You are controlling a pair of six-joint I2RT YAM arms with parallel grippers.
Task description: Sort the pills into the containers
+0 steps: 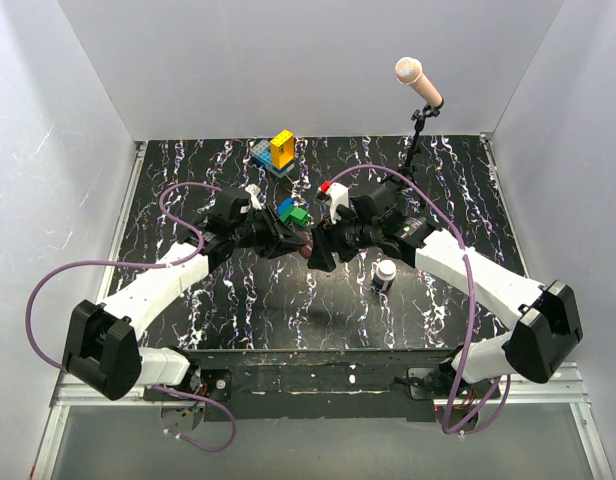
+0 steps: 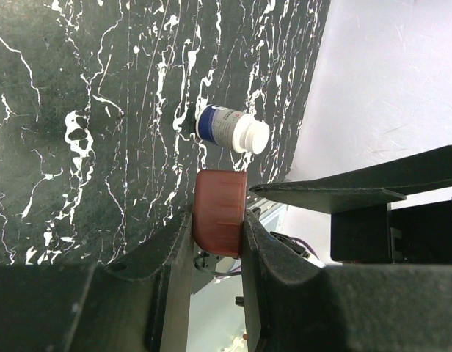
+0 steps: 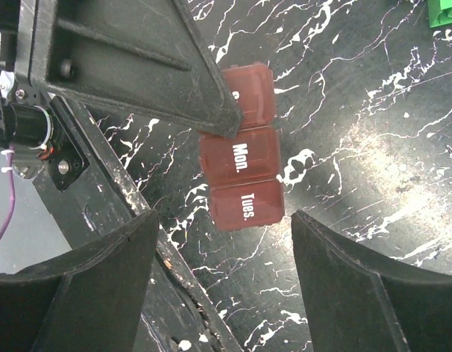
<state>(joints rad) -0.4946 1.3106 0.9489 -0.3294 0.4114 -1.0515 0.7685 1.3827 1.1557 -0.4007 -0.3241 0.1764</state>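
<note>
Brown plastic pill box [image 3: 244, 169], a short row of lidded square compartments, pinched by its sides in the left end effector [image 2: 217, 224] at mid-table, between the two arms. The right end effector [image 3: 222, 220] stands spread, one finger to each side of the free end (the lid lettered "Tues."), touching nothing. The step in hand appears to be a second grasp or a lid lift. It calls for centring the fingers on one compartment and closing squarely across the short width, with the left pinch firm against twisting. The long axis runs out of the left fingers toward the right arm, and the lettered lids face the right wrist camera. The box clears the black white-veined table [image 3: 358, 110].
</note>
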